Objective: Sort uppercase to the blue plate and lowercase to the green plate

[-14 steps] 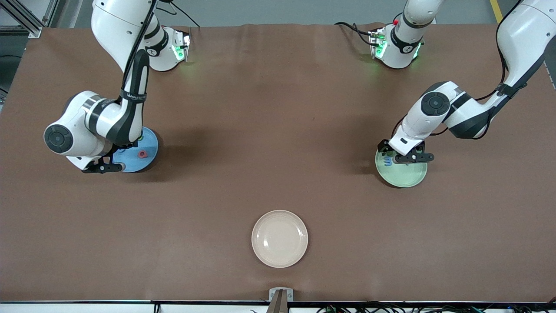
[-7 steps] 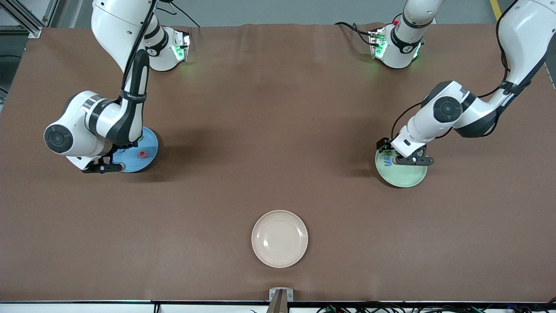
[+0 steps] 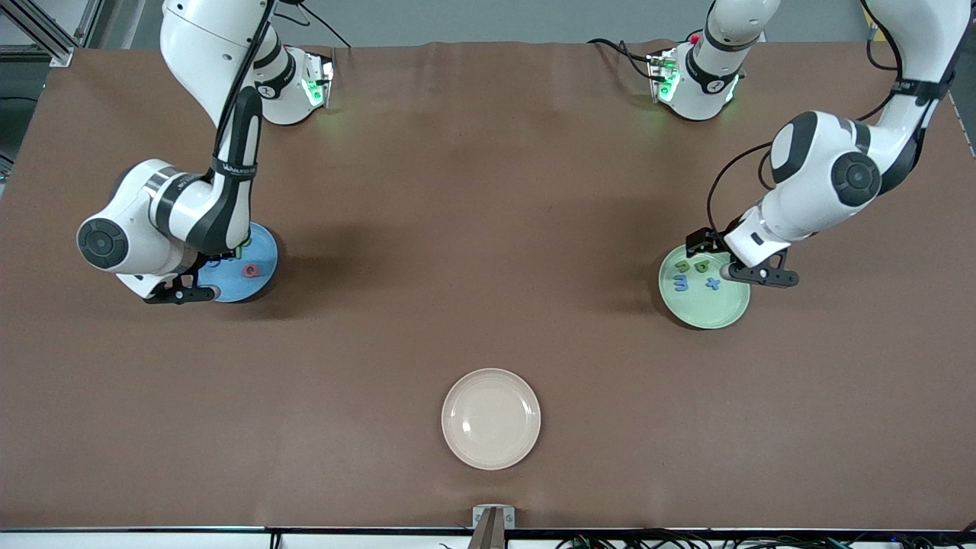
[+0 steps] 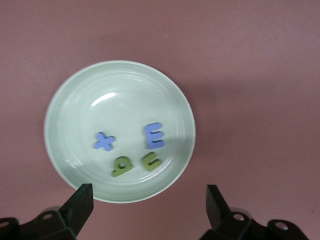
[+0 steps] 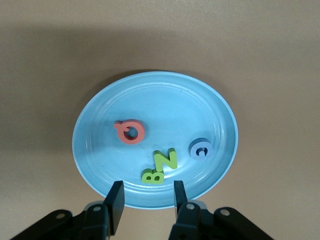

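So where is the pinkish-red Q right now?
The pinkish-red Q lies in the blue plate at the right arm's end of the table, beside the green N and B.

- A robotics lab or test cell, not a home.
- Two white robot arms (image 3: pixel 198 191) stand bolted at one edge of a wide worktop (image 3: pixel 488 229) covered in plain brown sheet.
- Green status lights glow at both arm bases (image 3: pixel 690 84).
- Black cables (image 3: pixel 686 540) trail along the worktop's edge.
- Aluminium framing (image 3: pixel 46 30) and grey floor show past the corner.
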Available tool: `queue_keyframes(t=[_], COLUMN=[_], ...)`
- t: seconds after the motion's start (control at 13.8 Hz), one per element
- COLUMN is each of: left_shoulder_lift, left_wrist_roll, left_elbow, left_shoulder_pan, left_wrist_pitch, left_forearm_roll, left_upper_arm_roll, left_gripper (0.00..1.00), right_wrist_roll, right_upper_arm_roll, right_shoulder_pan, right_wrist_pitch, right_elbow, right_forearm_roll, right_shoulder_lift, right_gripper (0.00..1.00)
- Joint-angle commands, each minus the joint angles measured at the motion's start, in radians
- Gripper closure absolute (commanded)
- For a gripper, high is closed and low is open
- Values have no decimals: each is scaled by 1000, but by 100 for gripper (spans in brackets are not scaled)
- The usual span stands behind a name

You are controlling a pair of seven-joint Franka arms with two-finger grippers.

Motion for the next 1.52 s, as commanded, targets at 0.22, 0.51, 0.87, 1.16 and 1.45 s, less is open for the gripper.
queue_keyframes(t=[0.22, 0.51, 0.87, 1.16, 1.45], left_shoulder_lift=[-151, -146, -152, -171, -171], left_wrist_roll=[63, 60, 60, 62, 60], left_elbow=[113, 331, 509, 590, 667], left_shoulder_pan=[-3, -2, -2, -2, -2], left_wrist_pitch=[-134, -346, -511, -570, -615], left_forearm_roll=[-52, -56, -122, -122, -121], left_upper_arm_roll=[100, 140, 160, 157, 151], left_gripper=[1, 0, 0, 0, 0], right_wrist_roll=[-10, -6, 1, 5, 4], right_upper_arm_roll=[0, -20, -90, -76, -67], right_shoulder_pan=[0, 21, -9, -148, -225], right_wrist_pitch=[14, -59, -292, -446, -465], right_elbow=[-18, 11, 227, 455, 566], right_forearm_roll=[20, 20, 4, 1, 6], right_shoulder_lift=[-31, -38, -34, -31, -31], right_gripper=[52, 0, 0, 0, 0])
